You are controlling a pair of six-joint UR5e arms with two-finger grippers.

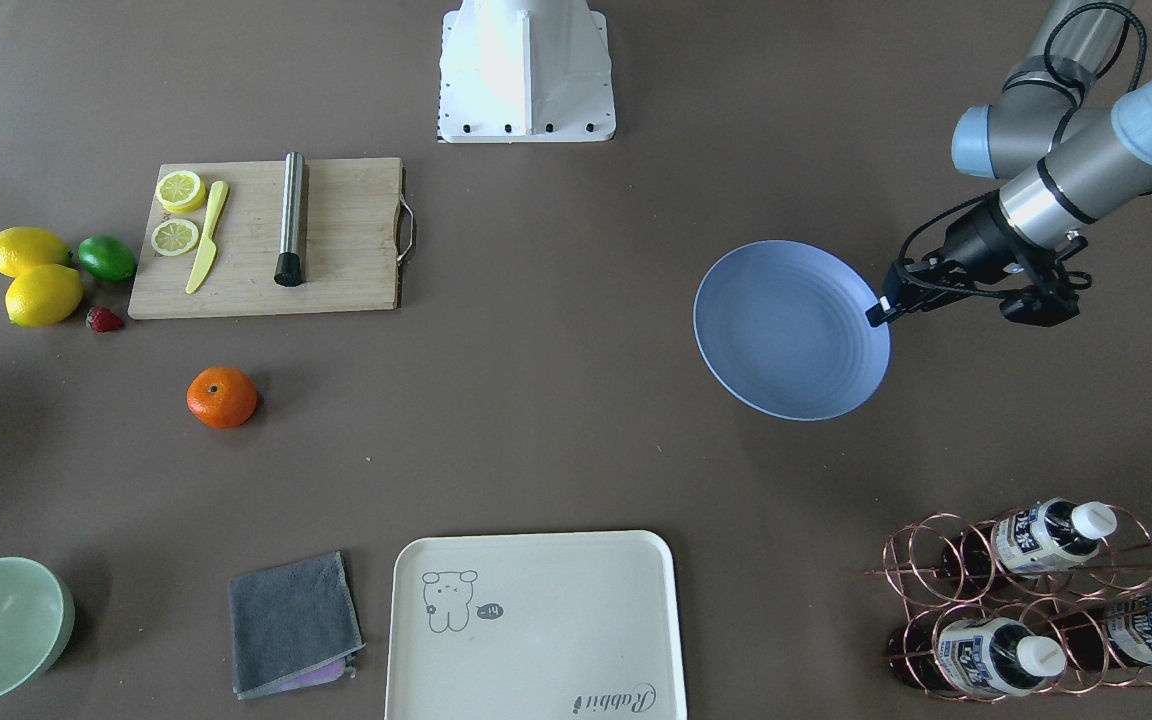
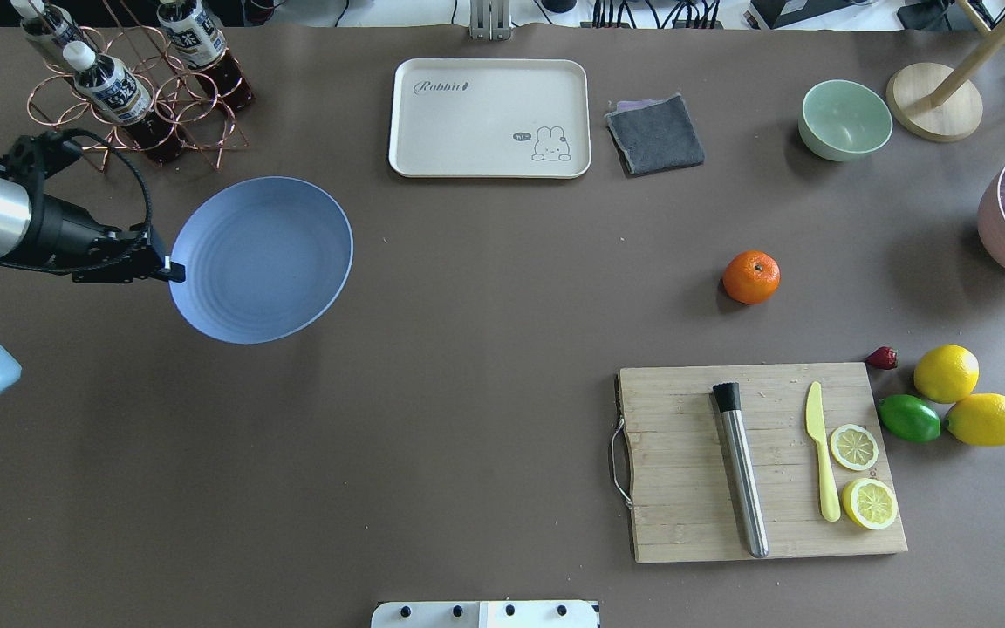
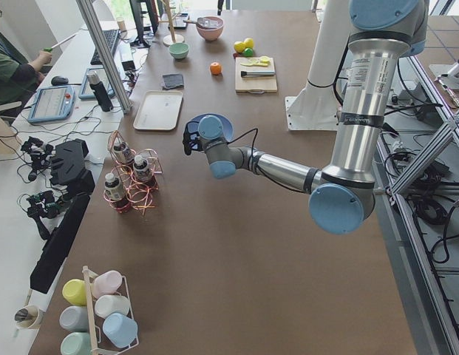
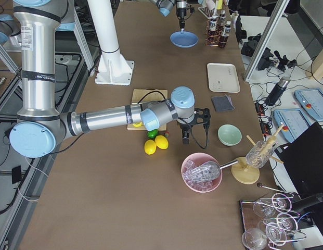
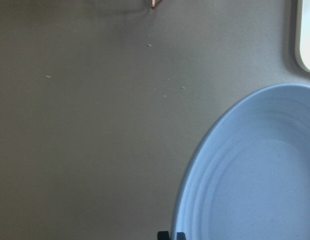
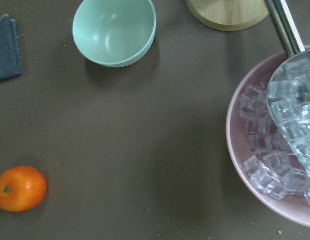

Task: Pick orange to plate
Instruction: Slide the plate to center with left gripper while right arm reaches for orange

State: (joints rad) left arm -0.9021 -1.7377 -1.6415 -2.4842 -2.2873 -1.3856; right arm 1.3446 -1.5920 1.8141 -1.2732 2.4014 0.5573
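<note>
The orange (image 2: 751, 277) lies alone on the brown table, between the cutting board and the green bowl; the right wrist view has the orange (image 6: 21, 188) at its lower left. The light blue plate (image 2: 263, 259) is far off on the robot's left side. My left gripper (image 2: 173, 266) is shut on the plate's near rim, and its dark fingertips (image 5: 170, 235) are pressed together at that rim. My right gripper (image 4: 185, 136) shows only in the exterior right view, hanging over the table near the lemons, and it is wide open.
A cutting board (image 2: 686, 471) carries a steel rod, a yellow knife and lemon slices. Two lemons, a lime (image 2: 908, 418) and a strawberry sit beside it. A green bowl (image 2: 845, 119), grey cloth (image 2: 655, 133), cream tray (image 2: 468, 131), pink ice bowl (image 2: 1004, 227) and bottle rack (image 2: 132, 96) line the far side.
</note>
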